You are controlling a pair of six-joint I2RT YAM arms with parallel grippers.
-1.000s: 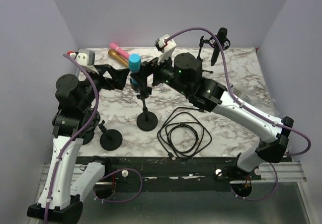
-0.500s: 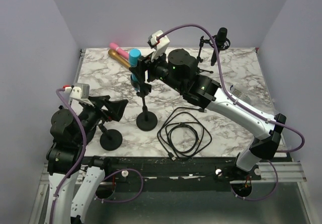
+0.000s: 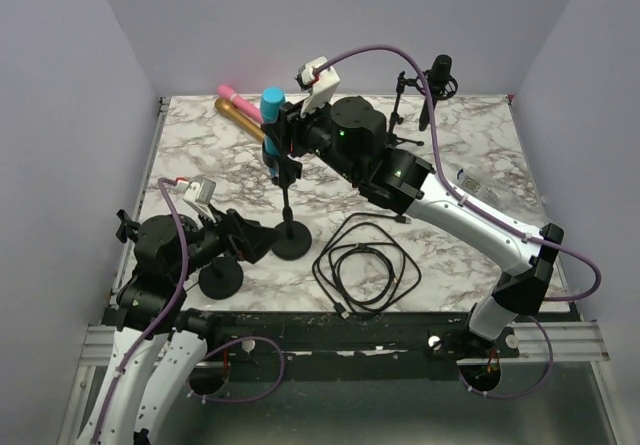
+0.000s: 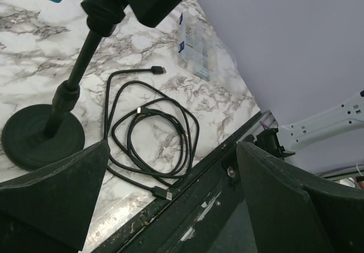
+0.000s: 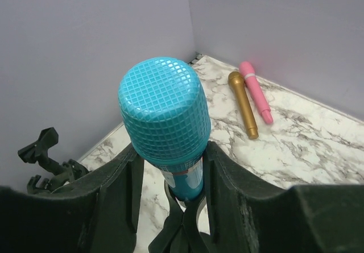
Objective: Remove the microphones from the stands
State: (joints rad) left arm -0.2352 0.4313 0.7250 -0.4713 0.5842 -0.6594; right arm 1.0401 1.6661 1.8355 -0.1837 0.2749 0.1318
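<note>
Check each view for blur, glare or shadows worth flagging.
Top view: even light, sharp, only faint shadows by the cable. Left wrist view: cable sharp, left gripper's fingers dark and soft-edged. Right wrist view: blue microphone crisp, no glare; right gripper's fingers underexposed.

Stand (image 4: 68,88) left, coiled cable (image 4: 149,131) beside, tool (image 4: 170,162) spread.

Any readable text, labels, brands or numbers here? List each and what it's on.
None can be read.
Printed sticker on the table: blue mark and lines of print, too blurred to read.
Blue microphone: no lettering visible.
</note>
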